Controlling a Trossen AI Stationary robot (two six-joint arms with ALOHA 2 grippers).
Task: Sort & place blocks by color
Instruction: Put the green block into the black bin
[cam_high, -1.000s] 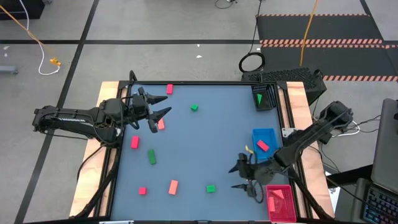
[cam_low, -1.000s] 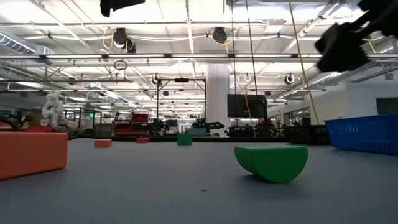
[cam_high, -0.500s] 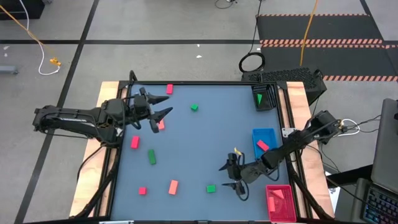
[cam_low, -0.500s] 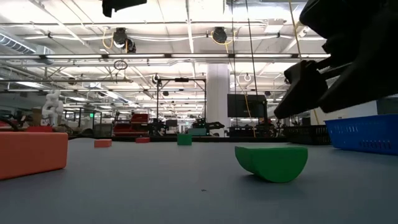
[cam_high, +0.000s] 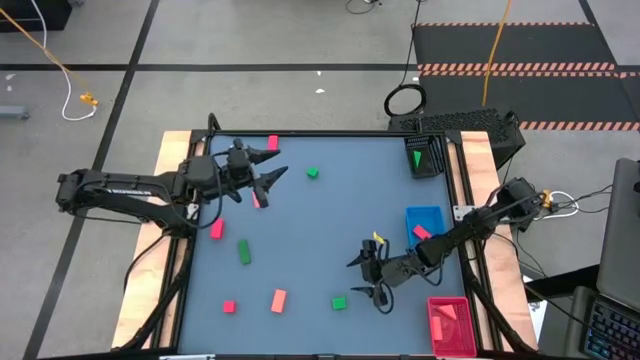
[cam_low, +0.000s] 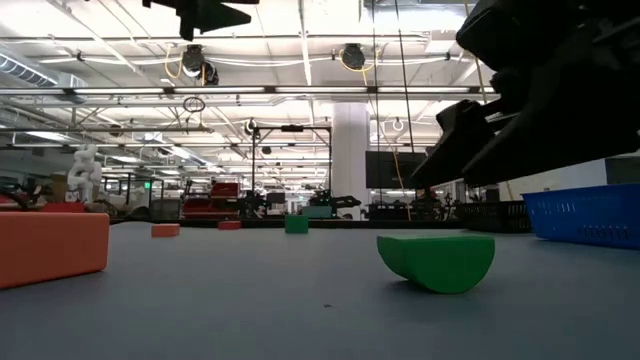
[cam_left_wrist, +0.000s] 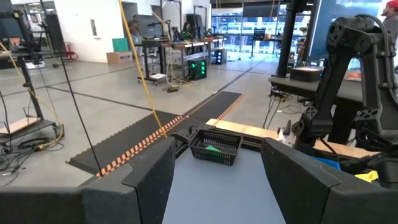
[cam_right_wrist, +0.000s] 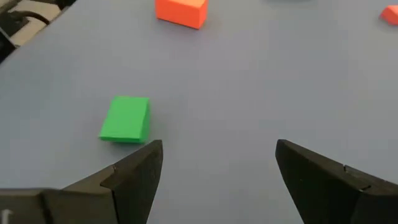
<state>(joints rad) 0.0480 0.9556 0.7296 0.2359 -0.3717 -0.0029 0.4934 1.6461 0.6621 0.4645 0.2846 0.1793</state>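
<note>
- No brand, label or writing can be read anywhere.
- Since a second ago my right arm has swung in from beside the flat red rectangular tray (cam_high: 449, 325) toward the middle of the grey table (cam_high: 320, 235); my left arm has barely shifted.
- My right gripper (cam_high: 362, 279) is spread wide and empty, hanging just beside the small green half-round block (cam_high: 339, 302), which lies on the table in front of my fingers (cam_right_wrist: 134, 174), not touching them.
- My left gripper (cam_high: 268, 176) is also parted and holds nothing; it hovers near the far left of the table, high above a salmon-pink block (cam_high: 257, 200).
- Other blocks lie scattered: a green cube (cam_high: 313, 172), a green bar (cam_high: 244, 251), an orange-red bar (cam_high: 278, 299) and a red cube (cam_high: 229, 306).
- One red block (cam_high: 422, 233) lies in the blue tray (cam_high: 428, 214).
</note>
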